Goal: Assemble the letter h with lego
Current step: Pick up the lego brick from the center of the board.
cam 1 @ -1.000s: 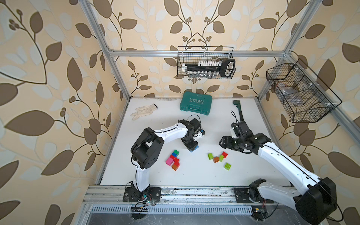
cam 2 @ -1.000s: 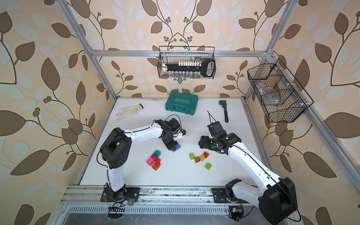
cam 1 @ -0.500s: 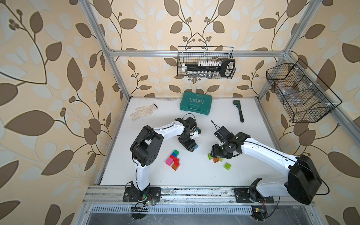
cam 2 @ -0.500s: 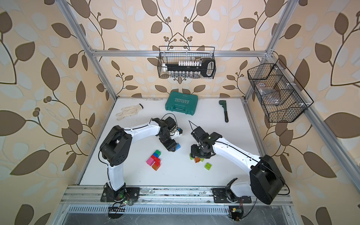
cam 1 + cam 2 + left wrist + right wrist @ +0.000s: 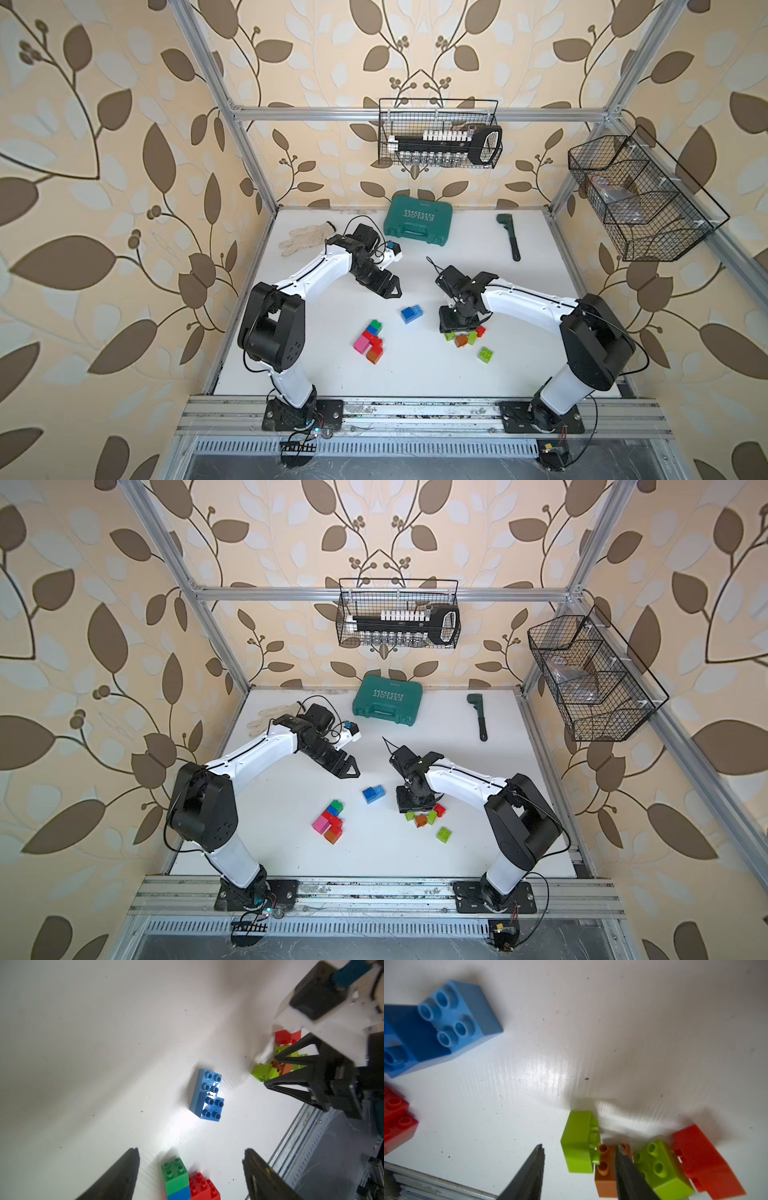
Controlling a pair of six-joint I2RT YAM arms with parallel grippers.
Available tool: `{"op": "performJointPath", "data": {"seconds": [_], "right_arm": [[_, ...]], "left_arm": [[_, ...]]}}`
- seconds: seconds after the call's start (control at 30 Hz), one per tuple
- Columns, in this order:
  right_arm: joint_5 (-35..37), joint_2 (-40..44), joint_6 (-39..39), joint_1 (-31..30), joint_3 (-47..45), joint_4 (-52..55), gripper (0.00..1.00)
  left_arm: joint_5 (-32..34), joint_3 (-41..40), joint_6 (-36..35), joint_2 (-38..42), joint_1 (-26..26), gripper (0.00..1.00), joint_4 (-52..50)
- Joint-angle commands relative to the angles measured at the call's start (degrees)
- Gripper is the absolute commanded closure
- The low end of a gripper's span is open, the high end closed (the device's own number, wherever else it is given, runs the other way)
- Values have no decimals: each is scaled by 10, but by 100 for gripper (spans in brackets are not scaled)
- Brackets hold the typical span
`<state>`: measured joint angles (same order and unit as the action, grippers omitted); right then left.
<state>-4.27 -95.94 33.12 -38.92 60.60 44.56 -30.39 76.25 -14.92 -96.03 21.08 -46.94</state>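
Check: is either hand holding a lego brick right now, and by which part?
Nothing held: left hand is open and empty; right hand straddles the tipped lime brick with a gap, not clamped.

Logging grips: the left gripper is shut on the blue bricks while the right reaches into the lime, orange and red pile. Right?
No: the left gripper is open and empty; the blue bricks lie loose on the table, as the left wrist view shows. The right gripper does reach into the pile.
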Motion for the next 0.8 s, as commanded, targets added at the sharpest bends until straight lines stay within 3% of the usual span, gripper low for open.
{"op": "performJointPath", "data": {"seconds": [0.0, 0.1, 0.23, 0.4, 0.57, 0.67, 0.77], "right_arm": [[2, -20, -6, -5, 18, 5, 62], [3, -28, 0, -9, 16, 0, 66], [-4, -35, 1, -13, 21, -7, 82], [-15, 31, -34, -24, 0, -78, 92], [-23, 181, -133, -65, -84, -262, 91], [-33, 248, -234, -76, -137, -354, 83], [-21, 295, -341, -98, -180, -433, 82]], "left_arm": [[-47, -7, 7, 37, -11, 19, -16], [-49, -9, 8, 44, -18, 19, -17], [-67, -11, 10, 50, -30, 19, -23], [-90, -3, 37, 61, -34, 20, -30], [-156, 27, 59, 75, -34, 20, -58], [-199, 48, 74, 68, -34, 21, -88], [-245, 40, 85, 73, -33, 20, -88]]}}
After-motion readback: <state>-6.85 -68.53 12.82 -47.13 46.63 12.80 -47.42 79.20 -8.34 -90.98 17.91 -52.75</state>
